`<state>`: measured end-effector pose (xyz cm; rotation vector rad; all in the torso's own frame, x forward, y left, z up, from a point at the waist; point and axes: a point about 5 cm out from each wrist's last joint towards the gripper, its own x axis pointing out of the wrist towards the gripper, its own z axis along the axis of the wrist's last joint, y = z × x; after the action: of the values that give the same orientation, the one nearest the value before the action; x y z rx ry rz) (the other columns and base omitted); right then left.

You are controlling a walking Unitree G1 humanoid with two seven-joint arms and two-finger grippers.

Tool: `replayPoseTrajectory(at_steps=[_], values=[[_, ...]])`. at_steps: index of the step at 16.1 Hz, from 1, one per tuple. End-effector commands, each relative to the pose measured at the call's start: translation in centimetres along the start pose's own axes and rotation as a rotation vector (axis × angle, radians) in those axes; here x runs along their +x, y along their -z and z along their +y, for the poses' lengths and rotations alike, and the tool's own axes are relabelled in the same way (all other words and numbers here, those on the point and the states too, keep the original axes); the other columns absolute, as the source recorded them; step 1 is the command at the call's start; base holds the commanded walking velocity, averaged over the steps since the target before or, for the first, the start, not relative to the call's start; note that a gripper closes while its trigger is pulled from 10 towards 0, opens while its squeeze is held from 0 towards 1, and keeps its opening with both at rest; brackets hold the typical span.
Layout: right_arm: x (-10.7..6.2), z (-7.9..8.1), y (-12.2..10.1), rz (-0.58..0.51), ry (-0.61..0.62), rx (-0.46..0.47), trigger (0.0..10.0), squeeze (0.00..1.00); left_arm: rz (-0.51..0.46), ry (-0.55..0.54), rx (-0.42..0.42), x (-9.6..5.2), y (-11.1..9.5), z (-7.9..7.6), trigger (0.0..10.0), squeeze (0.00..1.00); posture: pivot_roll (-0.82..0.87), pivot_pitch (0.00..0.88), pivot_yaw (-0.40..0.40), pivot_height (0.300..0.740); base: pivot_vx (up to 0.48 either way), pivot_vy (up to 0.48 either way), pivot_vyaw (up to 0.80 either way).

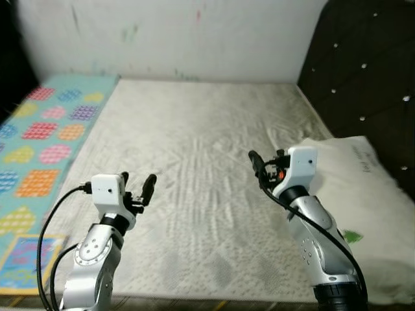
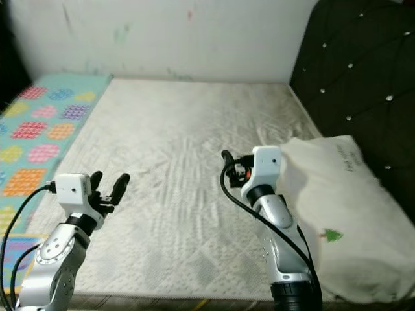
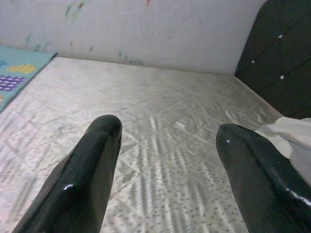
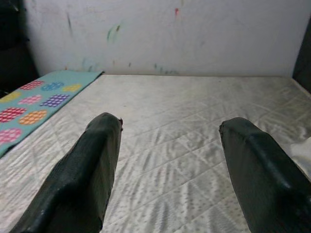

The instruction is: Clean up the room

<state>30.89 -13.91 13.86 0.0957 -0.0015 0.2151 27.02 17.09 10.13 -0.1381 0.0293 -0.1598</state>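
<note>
One white pillow [image 1: 353, 194] is lying on the right side of the bare quilted mattress [image 1: 194, 129], up against the dark tufted headboard [image 1: 363, 71]; a small green tree print is showing on it. One colourful dotted mat [image 1: 45, 136] is running along the mattress's left edge. Two grippers are hovering above the near part of the mattress, both empty. Left gripper [image 1: 137, 184] is holding its fingers [image 3: 92, 165] wide apart. Right gripper [image 1: 258, 163] is sitting just beside the pillow, fingers [image 4: 87, 165] spread wide too. One marked white wall [image 1: 181, 32] is standing behind.
</note>
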Motion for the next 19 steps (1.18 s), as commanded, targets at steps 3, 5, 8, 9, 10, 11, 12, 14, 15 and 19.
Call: replayPoseTrajectory(at_steps=[3, 5, 8, 9, 10, 11, 12, 14, 15, 19], values=[[-0.16, -0.8, 0.09, 0.007, 0.031, -0.012, 10.0, 0.0, 0.009, 0.012, -0.003, 0.18, 0.07, -0.47, 10.0, 0.0, -0.1, 0.0, -0.007, 0.74, 0.0, 0.48, 0.0], [-0.17, -0.82, 0.1, 0.008, 0.031, -0.014, 10.0, 0.0, 0.01, 0.009, -0.006, 0.2, 0.06, -0.45, 10.0, 0.0, -0.1, 0.0, -0.006, 0.74, 0.0, 0.48, 0.0], [-0.16, -0.85, 0.13, 0.009, 0.03, -0.015, 10.0, 0.0, 0.013, 0.007, -0.008, 0.24, 0.1, -0.44, 10.0, 0.0, -0.1, 0.0, -0.006, 0.74, 0.0, 0.48, 0.0], [-0.15, -0.86, 0.14, 0.009, 0.029, -0.014, 10.0, 0.0, 0.014, 0.007, -0.008, 0.25, 0.1, -0.44, 10.0, 0.0, -0.1, 0.0, -0.006, 0.74, 0.0, 0.48, 0.0], [-0.15, -0.83, 0.16, 0.01, 0.027, -0.012, 10.0, 0.0, 0.012, 0.005, -0.009, 0.26, 0.08, -0.42, 10.0, 0.0, -0.1, 0.0, -0.006, 0.74, 0.0, 0.48, 0.0], [-0.14, -0.79, 0.25, 0.015, 0.025, -0.015, 10.0, 0.0, 0.01, 0.005, -0.008, 0.3, 0.07, -0.41, 10.0, 0.0, -0.1, 0.0, -0.006, 0.74, 0.0, 0.48, 0.0], [-0.14, -0.74, 0.32, 0.019, 0.024, -0.016, 10.0, 0.0, 0.01, 0.005, -0.008, 0.3, 0.07, -0.41, 10.0, 0.0, -0.1, 0.0, -0.006, 0.74, 0.0, 0.48, 0.0], [-0.13, -0.57, 0.63, 0.041, 0.016, -0.033, 10.0, 0.0, 0.008, 0.004, -0.009, 0.32, 0.05, -0.36, 10.0, 0.0, -0.1, 0.0, -0.007, 0.74, 0.0, 0.48, 0.0], [-0.13, -0.66, 0.69, 0.045, 0.023, -0.043, 10.0, 0.0, 0.008, 0.004, -0.008, 0.34, 0.04, -0.37, 10.0, 0.0, -0.1, 0.0, -0.007, 0.74, 0.0, 0.48, 0.0], [-0.11, -0.9, 0.89, 0.06, 0.04, -0.06, 10.0, 0.0, 0.005, 0.0, -0.009, 0.41, 0.03, -0.39, 10.0, 0.0, -0.1, 0.0, -0.008, 0.74, 0.0, 0.48, 0.0]])
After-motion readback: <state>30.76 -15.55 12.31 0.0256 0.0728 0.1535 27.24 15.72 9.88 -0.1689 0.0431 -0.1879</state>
